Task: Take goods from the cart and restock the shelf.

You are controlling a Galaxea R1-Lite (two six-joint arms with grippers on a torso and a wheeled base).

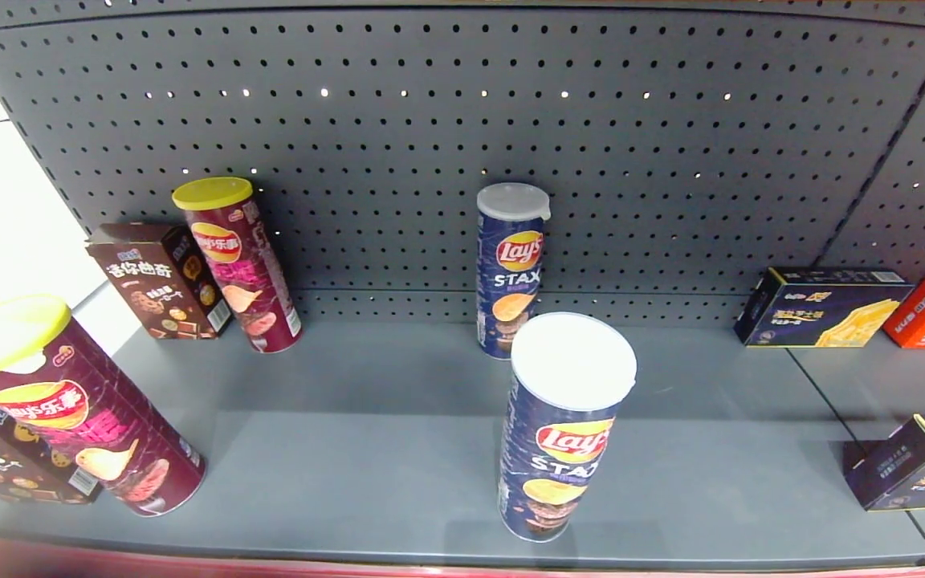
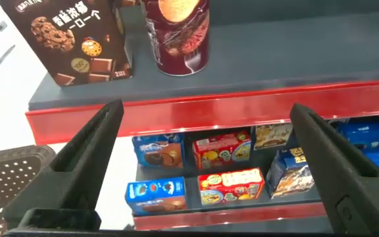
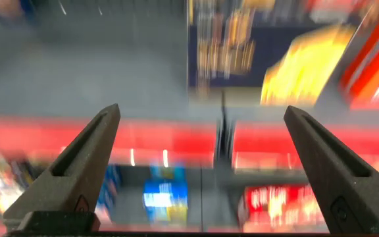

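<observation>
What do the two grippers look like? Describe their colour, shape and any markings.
The left gripper and the right gripper look alike. Each has two matt, dark grey to black fingers, shaped as long wedges that taper to blunt tips. Each finger carries a long sunken slot on its face, with a small mark near its wide base.

The front blue can (image 1: 563, 433) and the rear blue can (image 1: 511, 273) each carry a round red-and-yellow logo above white capitals. The rear maroon can (image 1: 242, 265) and the brown box (image 1: 159, 281) beside it bear Chinese characters.
</observation>
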